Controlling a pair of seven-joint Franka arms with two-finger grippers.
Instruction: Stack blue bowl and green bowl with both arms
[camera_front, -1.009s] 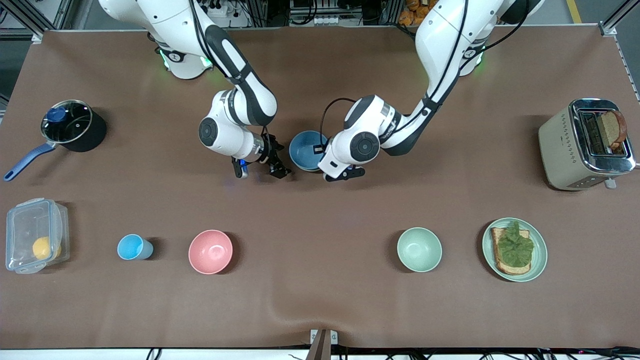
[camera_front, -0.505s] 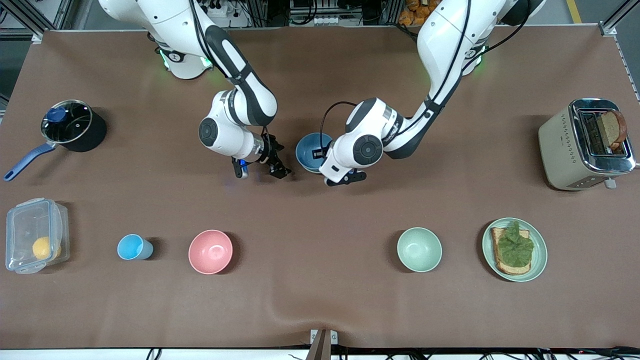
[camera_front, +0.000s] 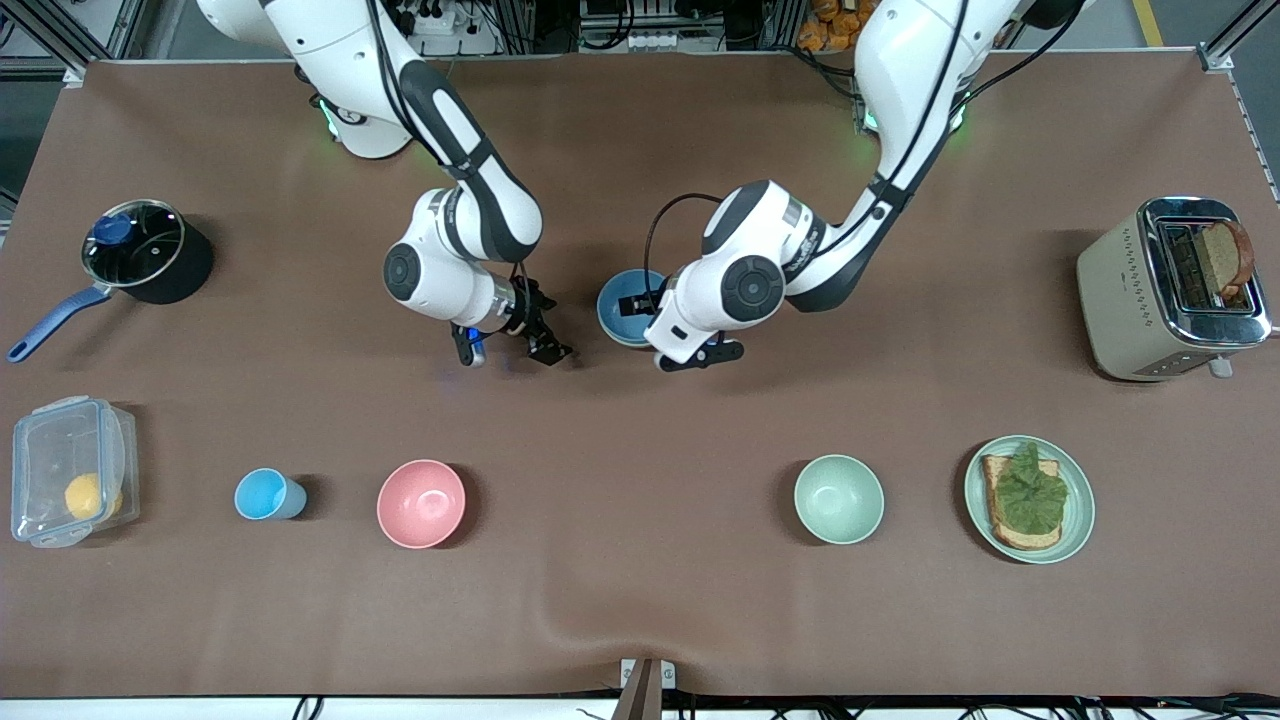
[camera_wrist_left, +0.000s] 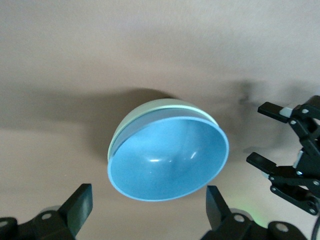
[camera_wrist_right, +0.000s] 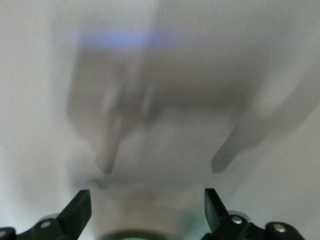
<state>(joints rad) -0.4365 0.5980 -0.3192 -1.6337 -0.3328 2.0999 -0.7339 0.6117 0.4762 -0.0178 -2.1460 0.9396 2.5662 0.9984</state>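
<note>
The blue bowl (camera_front: 622, 305) sits near the middle of the table, partly hidden by my left wrist. In the left wrist view the blue bowl (camera_wrist_left: 167, 157) rests nested inside the green bowl (camera_wrist_left: 150, 106), of which only the rim shows. My left gripper (camera_front: 700, 357) is open and empty above the bowls; its jaws (camera_wrist_left: 147, 210) stand wide, apart from the blue rim. My right gripper (camera_front: 508, 350) is open and empty over bare table, beside the bowls toward the right arm's end; it also shows in the left wrist view (camera_wrist_left: 280, 142). The right wrist view shows its open jaws (camera_wrist_right: 145, 210) over bare table.
Nearer the front camera stand a pale mint bowl (camera_front: 838, 498), a pink bowl (camera_front: 421, 503), a light-blue cup (camera_front: 265, 494), a plate (camera_front: 1078, 525) with toast and a clear container (camera_front: 65, 470). A toaster (camera_front: 1150, 290) and a lidded pot (camera_front: 140, 250) stand at the table's ends.
My left gripper has opened and risen above the bowls. My right gripper has shifted slightly toward the right arm's end. Both are now open.
</note>
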